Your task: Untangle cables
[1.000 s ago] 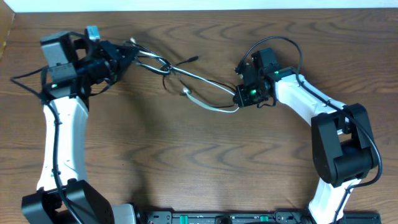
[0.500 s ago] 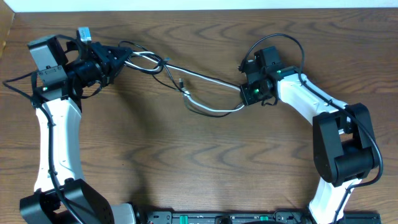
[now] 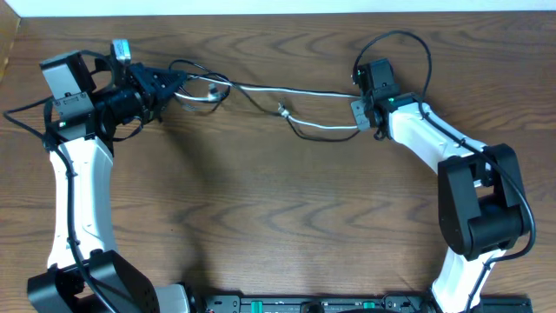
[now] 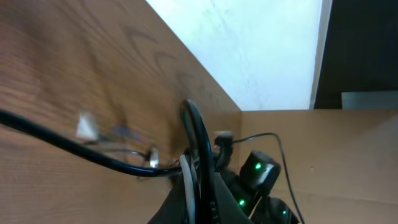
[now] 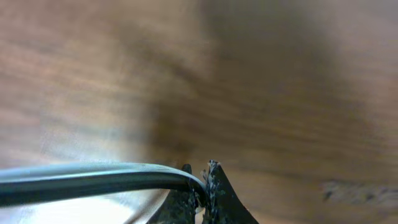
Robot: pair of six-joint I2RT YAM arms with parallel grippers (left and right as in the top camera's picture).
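Likely a robotics lab; wood-grain table (image 3: 261, 226); white wall (image 4: 249, 43); left arm (image 3: 82, 200) and right arm (image 3: 417, 143) mounted there

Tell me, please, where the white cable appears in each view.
Overhead: white cable stretched across the top, left gripper to right gripper.
Left wrist: cable bottom centre, beside a black cable loop.
Right wrist: cable bottom left, ending between the fingertips.
Shared landmark: the wood table.

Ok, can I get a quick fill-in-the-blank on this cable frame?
The left gripper and right gripper are both ____ on the cables. The cables stretch over a ____ table. The tangled loops sit nearest the ____ gripper.
Missing words: shut; wooden; left.
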